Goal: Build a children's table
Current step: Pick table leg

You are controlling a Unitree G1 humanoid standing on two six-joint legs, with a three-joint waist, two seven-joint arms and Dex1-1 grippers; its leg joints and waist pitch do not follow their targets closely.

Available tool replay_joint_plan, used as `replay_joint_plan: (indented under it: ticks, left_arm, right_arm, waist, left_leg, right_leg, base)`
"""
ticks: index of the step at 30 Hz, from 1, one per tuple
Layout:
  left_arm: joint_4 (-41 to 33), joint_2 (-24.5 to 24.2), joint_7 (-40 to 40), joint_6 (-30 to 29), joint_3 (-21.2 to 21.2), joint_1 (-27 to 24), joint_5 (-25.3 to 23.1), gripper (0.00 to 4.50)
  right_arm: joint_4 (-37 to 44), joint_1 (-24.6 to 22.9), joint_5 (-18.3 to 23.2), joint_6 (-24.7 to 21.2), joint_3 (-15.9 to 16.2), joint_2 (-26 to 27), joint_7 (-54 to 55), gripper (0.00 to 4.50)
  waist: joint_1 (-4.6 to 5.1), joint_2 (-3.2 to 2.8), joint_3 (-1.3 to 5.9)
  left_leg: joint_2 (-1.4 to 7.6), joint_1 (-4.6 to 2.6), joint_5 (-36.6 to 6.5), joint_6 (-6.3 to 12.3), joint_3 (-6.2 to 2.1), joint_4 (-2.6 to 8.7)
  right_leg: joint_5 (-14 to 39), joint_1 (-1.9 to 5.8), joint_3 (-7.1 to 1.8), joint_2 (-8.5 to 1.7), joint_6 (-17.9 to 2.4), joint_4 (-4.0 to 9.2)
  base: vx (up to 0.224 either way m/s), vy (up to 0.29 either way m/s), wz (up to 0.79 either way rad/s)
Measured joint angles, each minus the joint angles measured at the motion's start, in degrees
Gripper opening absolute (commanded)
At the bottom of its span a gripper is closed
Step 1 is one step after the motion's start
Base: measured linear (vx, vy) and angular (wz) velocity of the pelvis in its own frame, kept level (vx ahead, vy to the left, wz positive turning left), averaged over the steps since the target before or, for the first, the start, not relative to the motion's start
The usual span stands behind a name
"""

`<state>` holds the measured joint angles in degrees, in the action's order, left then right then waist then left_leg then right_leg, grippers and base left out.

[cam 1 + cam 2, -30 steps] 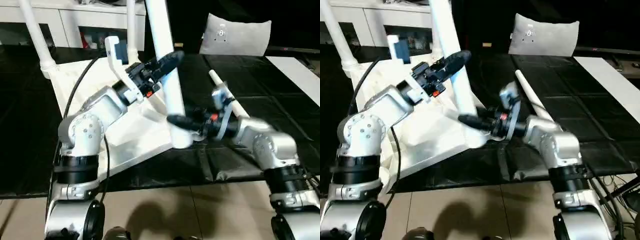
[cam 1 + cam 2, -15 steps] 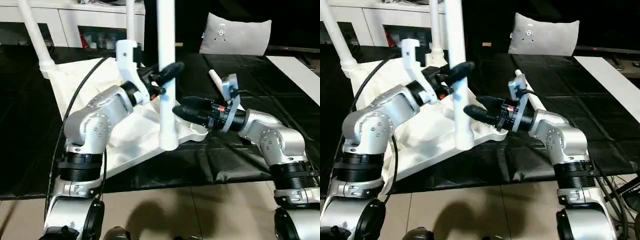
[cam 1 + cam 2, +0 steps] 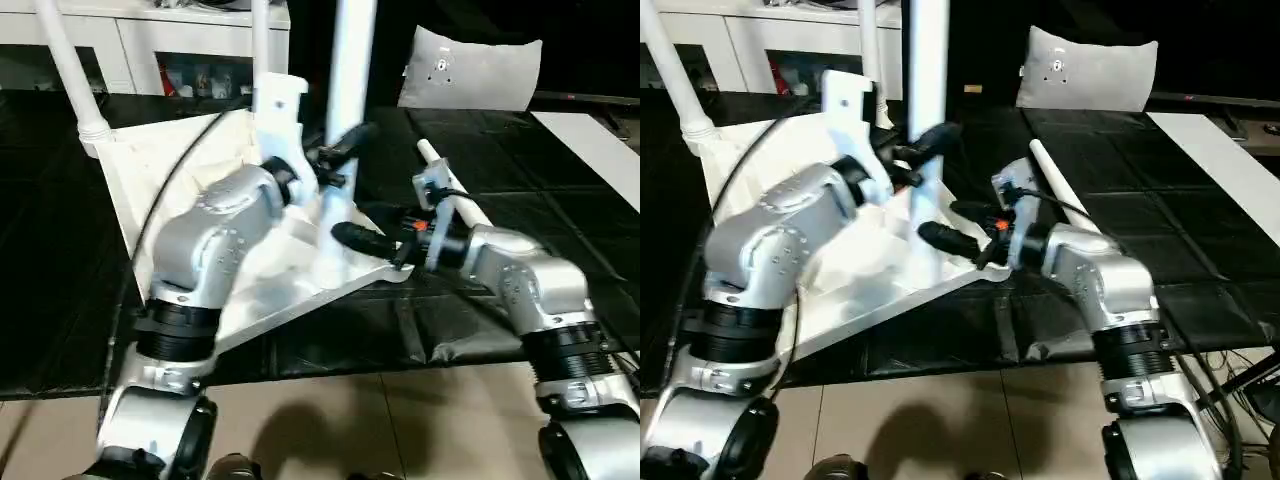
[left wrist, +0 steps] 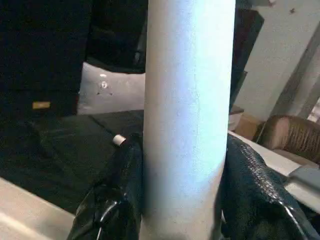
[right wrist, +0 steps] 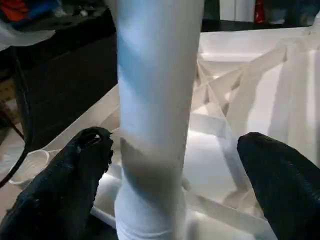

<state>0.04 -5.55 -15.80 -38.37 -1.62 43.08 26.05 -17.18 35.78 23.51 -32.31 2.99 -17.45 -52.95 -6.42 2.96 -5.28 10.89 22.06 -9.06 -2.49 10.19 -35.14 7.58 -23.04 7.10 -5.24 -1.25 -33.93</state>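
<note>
Table top [image 3: 170,190] lies underside up on the black floor mats [image 3: 520,130], ribs showing, two legs already upright at its far corners. Third leg [image 3: 350,70] stands vertical at the near corner socket. Left arm reaches forward, forearm raised; left gripper [image 4: 182,165] clamped on this leg, one finger each side. Right arm bent inward, low; right gripper [image 5: 175,165] jaws wide apart, flanking the leg's base, not touching. Fourth leg [image 3: 455,190] lies on mats behind right forearm.
</note>
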Motion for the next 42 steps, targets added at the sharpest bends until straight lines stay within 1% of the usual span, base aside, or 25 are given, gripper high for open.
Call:
replay_joint_plan:
  ticks: [7,10,13,16,18,20,21,22,24,25,28,29,30,33,36,37,38,39,41,42]
  left_arm:
    - [0.0,-0.4,-0.2,0.9,0.1,0.3,-1.1,1.77]
    - [0.0,-0.6,-0.9,1.0,0.0,0.3,-1.1,1.77]
    - [-0.6,-0.4,-1.5,1.1,-0.8,0.3,-1.2,1.77]
    - [-1.2,0.0,-1.8,1.1,-1.3,0.3,-1.3,1.77]
    - [-1.6,-0.1,-2.4,1.1,-1.9,0.3,-1.5,1.77]
    - [-1.8,-0.1,-2.7,1.1,-2.3,0.3,-1.6,1.77]
    - [-1.9,-0.1,-2.7,1.1,-2.5,0.3,-1.6,1.77]
    - [-2.2,-0.1,-2.8,1.1,-2.7,0.3,-1.6,1.77]
    - [-2.9,0.1,-3.2,1.1,-2.9,0.3,-1.6,1.77]
    - [-3.1,0.1,-3.4,1.1,-2.9,0.3,-1.6,1.77]
    - [-3.3,0.2,-3.5,1.1,-2.9,0.3,-1.6,1.77]
    - [-3.3,0.2,-3.5,1.1,-2.9,0.3,-1.6,1.77]
    - [-3.3,0.2,-3.6,1.1,-2.9,0.3,-1.6,1.77]
    - [-3.3,0.2,-3.7,1.1,-2.9,0.3,-1.5,1.77]
    - [-3.4,0.3,-3.8,0.9,-2.9,0.3,-1.5,1.77]
    - [-3.4,0.3,-3.8,0.9,-2.8,0.3,-1.5,1.77]
    - [-3.4,0.3,-3.8,0.8,-2.8,0.3,-1.5,1.77]
    - [-3.4,0.4,-3.8,0.8,-2.8,0.3,-1.5,1.77]
    - [-3.4,0.4,-3.5,0.9,-2.7,0.3,-1.6,1.77]
    - [-3.4,0.4,-3.4,0.8,-2.6,0.3,-1.7,2.12]
  right_arm:
    - [-2.8,1.0,-0.7,1.2,0.0,-0.3,-1.2,4.50]
    - [-3.8,2.3,-0.7,1.3,0.0,-0.3,-1.2,4.50]
    - [-3.8,2.8,-0.7,1.5,0.1,0.7,-1.2,4.50]
    - [-4.0,2.8,-0.7,1.5,1.0,1.8,-1.3,4.50]
    - [-4.4,2.8,-0.8,1.5,1.4,2.2,-1.3,4.20]
    - [-5.0,2.9,-0.9,1.5,1.7,2.7,-1.2,4.11]
    - [-5.8,3.0,-0.9,1.5,1.8,3.0,-1.2,3.86]
    - [-6.1,3.0,-1.0,1.5,1.9,3.3,-1.1,3.86]
    - [-6.2,3.1,-1.1,1.5,1.9,3.5,-1.1,3.67]
    - [-6.2,3.1,-1.2,1.5,1.9,3.5,-1.1,3.67]
    - [-6.2,3.1,-1.4,1.5,2.0,3.5,-1.2,3.23]
    - [-6.2,3.1,-1.4,1.5,2.0,3.5,-1.2,3.23]
    - [-6.2,3.1,-1.4,1.5,2.0,3.5,-1.2,3.02]
    - [-6.4,3.1,-1.4,1.6,2.0,3.7,-1.3,2.94]
    - [-6.6,3.1,-1.4,1.8,2.0,3.9,-1.5,2.61]
    - [-6.6,3.1,-1.4,2.0,2.0,3.9,-1.8,2.61]
    - [-6.6,3.1,-1.4,2.1,2.0,3.9,-2.1,2.39]
    - [-6.6,3.1,-1.4,2.3,2.0,3.9,-2.5,2.39]
    - [-6.5,3.1,-1.4,2.6,2.1,3.9,-2.7,2.15]
    - [-6.5,3.1,-1.4,2.7,2.1,3.8,-2.9,2.15]
  waist:
    - [0.11,0.00,0.00]
    - [0.12,0.00,0.00]
    - [0.06,0.00,0.00]
    - [0.06,0.00,0.00]
    - [0.06,0.00,0.00]
    - [0.13,0.00,0.00]
    - [0.18,0.00,0.00]
    - [0.17,0.00,0.00]
    - [0.15,0.00,0.00]
    - [0.15,0.00,0.00]
    - [0.15,0.00,0.00]
    - [0.16,0.00,0.00]
    - [0.16,0.00,0.00]
    - [0.19,0.00,0.00]
    - [0.17,0.00,0.00]
    - [0.17,0.00,0.00]
    - [0.17,0.00,0.00]
    - [0.16,0.00,0.00]
    - [0.16,0.00,0.00]
    - [0.15,0.00,0.00]
  left_leg:
    - [0.01,0.00,0.0,0.00,0.00,0.00]
    - [0.01,0.01,0.0,0.00,-0.01,0.01]
    - [0.01,0.01,0.0,0.00,-0.01,0.01]
    - [0.01,0.02,0.0,0.00,-0.01,0.01]
    - [0.01,0.02,0.0,0.00,-0.01,0.01]
    - [0.01,0.01,0.0,0.00,-0.01,0.01]
    - [0.01,0.01,0.0,0.00,-0.01,0.01]
    - [0.01,0.01,0.0,0.00,-0.01,0.01]
    - [0.01,0.01,0.0,0.00,-0.01,0.01]
    - [0.01,0.01,0.0,0.00,-0.01,0.01]
    - [0.01,0.01,0.0,0.00,-0.01,0.01]
    - [0.01,0.01,0.0,0.00,-0.01,0.01]
    - [0.01,0.01,0.0,0.00,-0.01,0.01]
    - [0.01,0.01,0.0,0.00,-0.01,0.01]
    - [0.01,0.01,0.0,0.00,-0.01,0.01]
    - [0.01,0.01,0.0,0.00,-0.01,0.01]
    - [0.01,0.01,0.0,0.00,-0.01,0.01]
    - [0.01,0.01,0.0,0.00,-0.01,0.01]
    - [0.01,0.01,0.0,0.00,-0.01,0.01]
    - [0.01,0.01,0.0,0.00,-0.01,0.01]
  right_leg:
    - [0.0,-0.02,0.02,0.00,0.0,-0.01]
    - [0.0,-0.02,0.02,0.00,0.0,-0.01]
    - [0.0,-0.02,0.02,0.00,0.0,-0.02]
    - [0.0,-0.02,0.02,0.00,0.0,-0.01]
    - [0.0,-0.02,0.02,0.00,0.0,-0.02]
    - [0.0,-0.02,0.02,0.00,0.0,-0.03]
    - [0.0,-0.03,0.02,0.00,0.0,-0.03]
    - [0.0,-0.03,0.02,0.00,0.0,-0.03]
    - [0.0,-0.02,0.01,0.00,0.0,-0.03]
    - [0.0,-0.02,0.01,0.00,0.0,-0.02]
    - [0.0,-0.02,0.01,0.00,0.0,-0.03]
    - [0.0,-0.02,0.01,0.00,0.0,-0.03]
    - [0.0,-0.02,0.01,0.00,0.0,-0.03]
    - [0.0,-0.02,0.01,0.00,0.0,-0.02]
    - [0.0,-0.02,0.01,0.00,0.0,-0.02]
    - [0.0,-0.02,0.01,0.00,0.0,-0.02]
    - [0.0,-0.02,0.01,0.00,0.0,-0.02]
    - [0.0,-0.02,0.01,0.00,0.0,-0.02]
    - [0.0,-0.02,0.01,0.00,0.0,-0.03]
    - [0.0,-0.02,0.01,0.00,0.0,-0.03]
  base:
    - [0.000,0.000,0.00]
    - [0.000,0.000,0.00]
    - [0.000,0.000,0.00]
    - [0.000,0.000,0.00]
    - [0.000,0.000,0.00]
    - [0.000,0.000,0.00]
    - [0.000,0.000,0.00]
    - [0.000,0.000,0.00]
    - [0.000,0.000,0.00]
    - [0.000,0.000,0.00]
    - [0.000,0.000,0.00]
    - [0.000,0.000,0.00]
    - [0.000,0.000,0.00]
    - [0.000,0.000,0.00]
    - [0.000,0.000,0.00]
    - [0.000,0.000,0.00]
    - [0.000,0.000,0.00]
    - [0.000,0.000,0.00]
    - [0.000,0.000,0.00]
    - [0.000,0.000,0.00]
